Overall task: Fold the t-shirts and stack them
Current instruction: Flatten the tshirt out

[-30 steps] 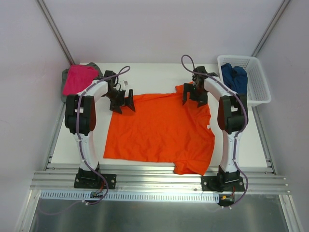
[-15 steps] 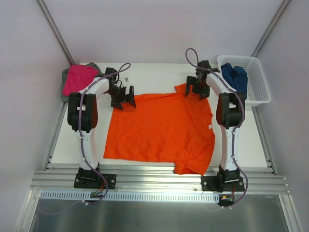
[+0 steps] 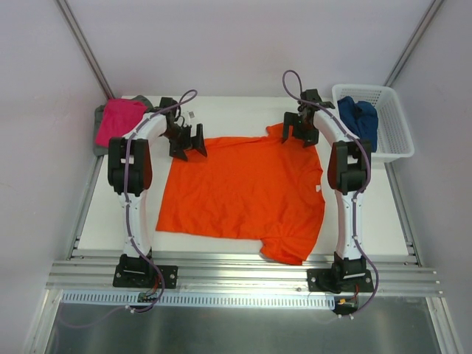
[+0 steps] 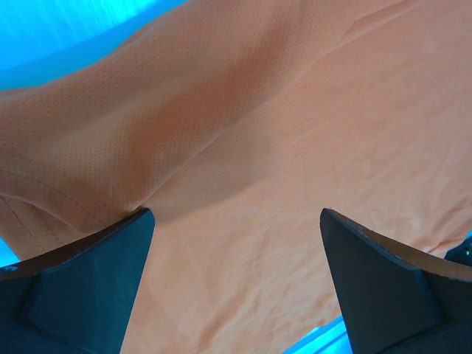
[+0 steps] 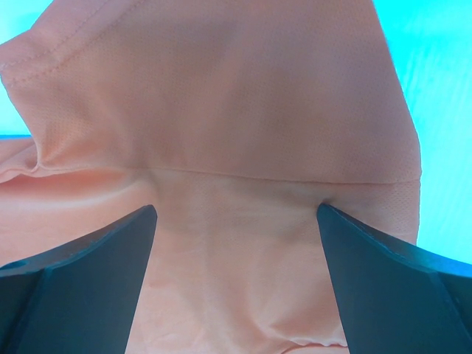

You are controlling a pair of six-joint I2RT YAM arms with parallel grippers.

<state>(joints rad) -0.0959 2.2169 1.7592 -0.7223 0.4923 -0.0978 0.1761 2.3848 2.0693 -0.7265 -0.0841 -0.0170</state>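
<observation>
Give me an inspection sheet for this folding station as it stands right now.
Surface: white table, partly covered by one shirt.
Job's things: orange t-shirt spread flat, one near corner overhanging the front edge; pink t-shirt on grey t-shirt, far left; dark blue t-shirt in the white basket.
Clutter: only that basket, far right.
Grippers: left pincer and right pincer open, over the orange shirt's far corners.
Cables: purple cables loop above both arms.
Surroundings: plain walls, metal rail along the near edge.
</observation>
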